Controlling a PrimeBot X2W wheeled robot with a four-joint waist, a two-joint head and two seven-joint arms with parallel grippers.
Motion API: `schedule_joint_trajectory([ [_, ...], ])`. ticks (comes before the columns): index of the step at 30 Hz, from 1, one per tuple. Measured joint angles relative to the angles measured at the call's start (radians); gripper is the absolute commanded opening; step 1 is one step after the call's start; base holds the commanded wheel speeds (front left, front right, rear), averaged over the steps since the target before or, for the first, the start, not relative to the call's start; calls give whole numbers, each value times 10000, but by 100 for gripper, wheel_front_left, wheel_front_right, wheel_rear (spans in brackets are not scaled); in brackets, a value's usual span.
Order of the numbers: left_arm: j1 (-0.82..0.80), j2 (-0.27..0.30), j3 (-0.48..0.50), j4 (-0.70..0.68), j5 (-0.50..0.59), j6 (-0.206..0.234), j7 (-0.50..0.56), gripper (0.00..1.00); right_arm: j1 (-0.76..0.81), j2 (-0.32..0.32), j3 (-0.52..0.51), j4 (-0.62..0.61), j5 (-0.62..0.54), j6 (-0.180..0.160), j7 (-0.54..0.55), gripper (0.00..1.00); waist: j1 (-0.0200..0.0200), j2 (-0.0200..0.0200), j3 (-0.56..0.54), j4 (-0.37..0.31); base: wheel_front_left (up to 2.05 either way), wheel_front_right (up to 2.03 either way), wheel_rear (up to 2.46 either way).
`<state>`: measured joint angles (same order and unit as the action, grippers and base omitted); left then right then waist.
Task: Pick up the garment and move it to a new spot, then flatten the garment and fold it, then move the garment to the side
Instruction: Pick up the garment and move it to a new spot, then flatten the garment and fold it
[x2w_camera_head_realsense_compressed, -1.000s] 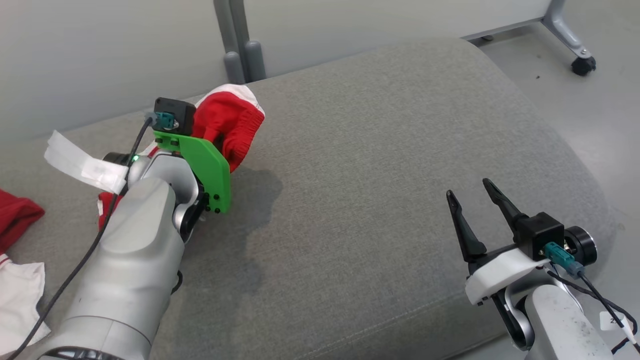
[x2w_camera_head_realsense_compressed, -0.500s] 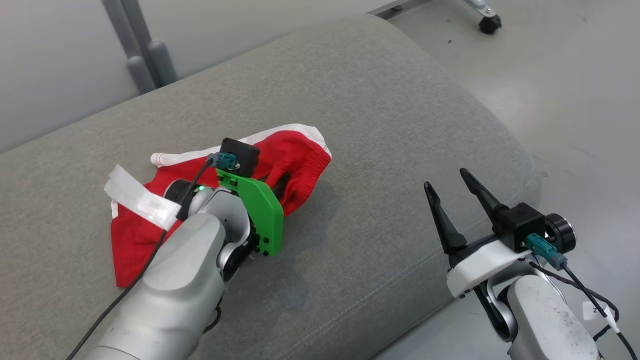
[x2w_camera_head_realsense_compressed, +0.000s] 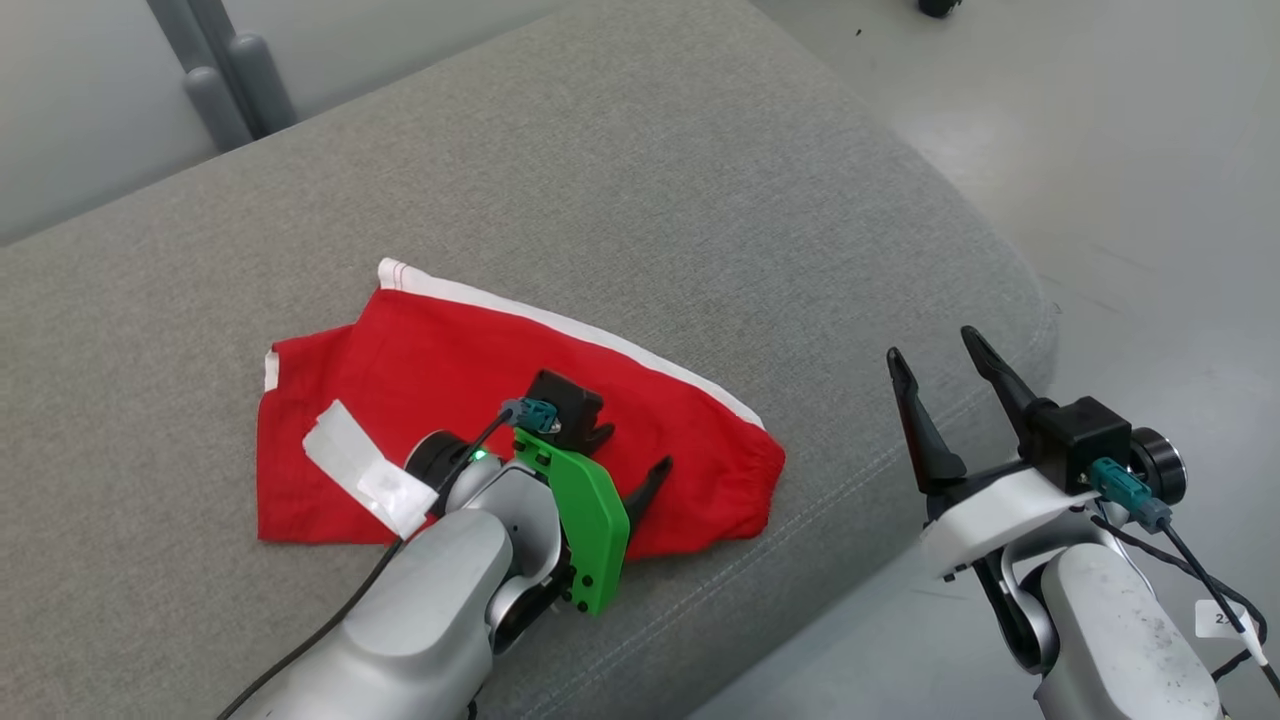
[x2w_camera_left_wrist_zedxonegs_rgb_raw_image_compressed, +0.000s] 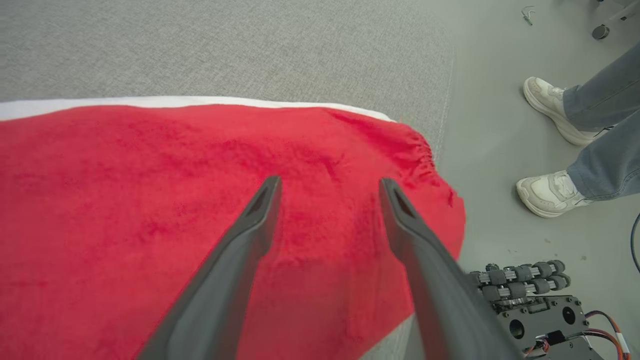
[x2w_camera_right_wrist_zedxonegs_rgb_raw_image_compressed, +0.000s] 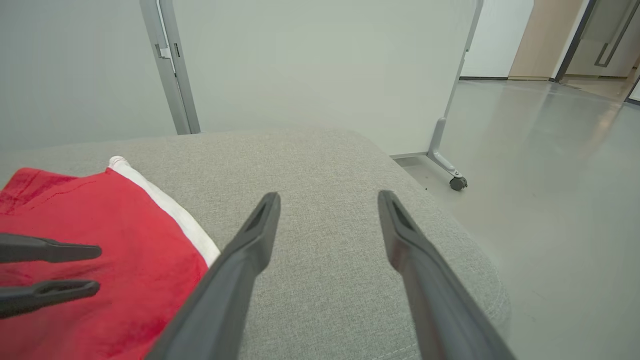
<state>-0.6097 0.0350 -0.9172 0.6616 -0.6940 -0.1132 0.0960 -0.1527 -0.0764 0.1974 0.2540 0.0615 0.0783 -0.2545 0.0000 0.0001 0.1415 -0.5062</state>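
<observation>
Red garment (x2w_camera_head_realsense_compressed: 480, 400) on grey cushion (x2w_camera_head_realsense_compressed: 700, 200), left hand (x2w_camera_head_realsense_compressed: 635, 447) splayed over it

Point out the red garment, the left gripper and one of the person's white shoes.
red garment (x2w_camera_head_realsense_compressed: 450, 390): head view, on the red cloth near its middle.
left gripper (x2w_camera_left_wrist_zedxonegs_rgb_raw_image_compressed: 330, 182): left wrist view, midway between its two spread fingertips.
white shoe (x2w_camera_left_wrist_zedxonegs_rgb_raw_image_compressed: 547, 195): left wrist view, on the top of the lower shoe.

garment (x2w_camera_head_realsense_compressed: 450, 380) near edge hidden under left arm (x2w_camera_head_realsense_compressed: 430, 600), person's legs (x2w_camera_left_wrist_zedxonegs_rgb_raw_image_compressed: 600, 170) cut off at right edge
</observation>
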Motion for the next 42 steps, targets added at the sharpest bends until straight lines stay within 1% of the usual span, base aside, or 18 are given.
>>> schedule_joint_trajectory([
  [3,9,23,-270,-31,-169,50,58,100,-2,6,-48,-4,0,-6,0,100,0,0,85,191,0,0,0],
  [9,13,31,-314,-125,-318,353,-111,100,-4,4,-255,-13,0,-19,0,100,0,0,212,624,0,0,0],
  [17,-5,48,-194,-226,-499,568,-769,100,43,-13,-309,163,0,-8,0,100,0,0,229,1108,0,0,0],
  [27,62,40,144,-255,-602,961,-1929,100,422,-242,-669,222,-2,-8,0,100,0,0,-221,1664,0,0,0],
  [33,576,46,-146,-464,-999,961,-2046,100,602,-401,-788,182,-8,-8,0,100,0,0,-479,2044,0,0,0],
  [40,1147,46,-502,-523,-1172,961,-2219,100,663,-451,-727,113,-82,10,0,100,0,0,-785,2269,0,0,0],
  [42,1259,46,-583,-518,-1151,1068,-2347,100,790,-523,-717,86,-102,42,0,100,0,0,-839,2353,0,0,0],
])
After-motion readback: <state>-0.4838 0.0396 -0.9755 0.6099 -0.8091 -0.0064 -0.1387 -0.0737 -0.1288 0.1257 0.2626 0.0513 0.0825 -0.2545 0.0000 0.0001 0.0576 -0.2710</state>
